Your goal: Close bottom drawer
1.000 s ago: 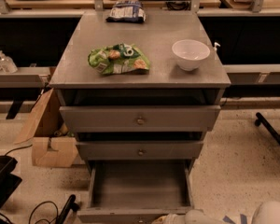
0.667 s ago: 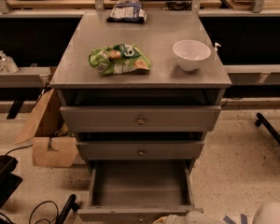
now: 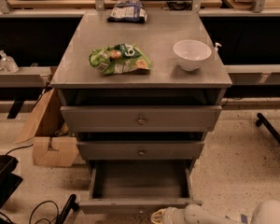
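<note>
The bottom drawer (image 3: 139, 180) of the grey metal cabinet is pulled far out, and its long flat tray is empty. Its slim front panel (image 3: 130, 204) is at the bottom of the camera view. My gripper (image 3: 164, 216) is a pale shape at the bottom edge. It sits just in front of the panel, right of its centre and close to or touching it. The white arm (image 3: 210, 214) runs off to the lower right. The middle drawer (image 3: 141, 150) and the top drawer (image 3: 141, 119) each stick out a little.
On the cabinet top (image 3: 79, 64) lie a green snack bag (image 3: 120, 59), a white bowl (image 3: 192, 54) and a dark bag (image 3: 127, 11) at the back. Cardboard boxes (image 3: 49, 139) stand on the floor to the left. Black cables and a black object (image 3: 2, 183) are at lower left. A black chair leg (image 3: 273, 132) is at right.
</note>
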Robot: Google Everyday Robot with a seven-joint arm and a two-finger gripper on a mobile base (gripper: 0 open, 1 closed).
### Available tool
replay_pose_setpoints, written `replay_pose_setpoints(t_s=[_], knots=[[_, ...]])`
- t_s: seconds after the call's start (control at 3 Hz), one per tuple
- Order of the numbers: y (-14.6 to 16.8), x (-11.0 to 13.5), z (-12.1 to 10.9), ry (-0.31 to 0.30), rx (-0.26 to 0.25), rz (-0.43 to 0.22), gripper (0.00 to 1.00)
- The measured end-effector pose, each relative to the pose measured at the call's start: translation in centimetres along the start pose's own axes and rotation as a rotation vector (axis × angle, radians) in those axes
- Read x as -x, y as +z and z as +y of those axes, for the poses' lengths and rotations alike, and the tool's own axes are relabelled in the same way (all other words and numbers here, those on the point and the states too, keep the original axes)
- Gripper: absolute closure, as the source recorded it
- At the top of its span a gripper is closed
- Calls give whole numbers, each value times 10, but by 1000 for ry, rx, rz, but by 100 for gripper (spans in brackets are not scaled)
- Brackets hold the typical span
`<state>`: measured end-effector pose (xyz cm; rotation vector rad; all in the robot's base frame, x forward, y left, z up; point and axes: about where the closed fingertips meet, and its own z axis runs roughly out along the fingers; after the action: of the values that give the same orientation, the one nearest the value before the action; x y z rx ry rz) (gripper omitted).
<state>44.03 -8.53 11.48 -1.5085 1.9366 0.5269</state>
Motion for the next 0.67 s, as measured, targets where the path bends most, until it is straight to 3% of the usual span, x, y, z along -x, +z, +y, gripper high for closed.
replay_pose_setpoints(t_s=[0.33, 0.67], knots=[[5, 17, -35, -36, -33, -27, 100], [4, 17, -34, -38, -35, -29, 100]])
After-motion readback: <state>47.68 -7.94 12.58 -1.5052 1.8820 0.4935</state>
